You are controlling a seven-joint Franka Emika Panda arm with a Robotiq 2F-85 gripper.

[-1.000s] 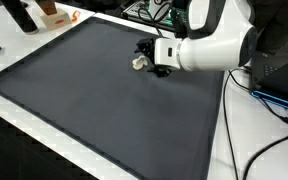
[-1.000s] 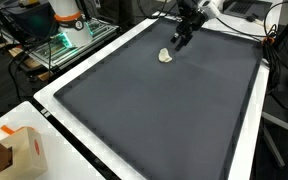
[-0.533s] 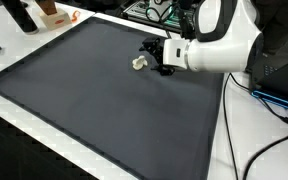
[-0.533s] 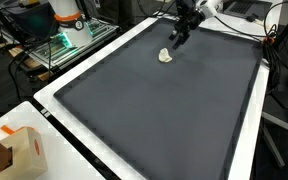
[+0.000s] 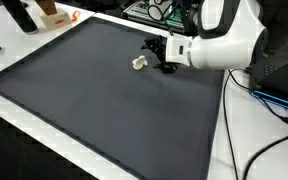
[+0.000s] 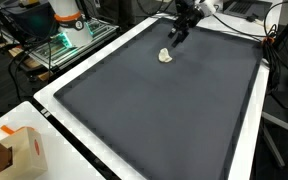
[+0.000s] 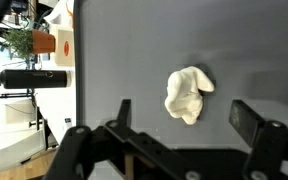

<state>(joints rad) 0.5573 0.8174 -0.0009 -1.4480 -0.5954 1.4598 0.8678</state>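
While the dark mat [image 5: 84, 110] covering the worktop [image 5: 216, 150] looks as it did a second ago, the white arm [image 5: 224, 40] has drawn back slightly toward the mat's far edge. Its claw [image 5: 150, 52] hangs released, jaws spread wide and holding nothing. The small cream lump [image 5: 138, 63] lies where it lay, on the mat just beside the claw and untouched; the wrist view shows it between the jaws.

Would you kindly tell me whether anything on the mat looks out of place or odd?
Nothing spilled or damaged. Only a crumpled white lump lies alone on the dark mat, clear of the open fingers in the wrist view.
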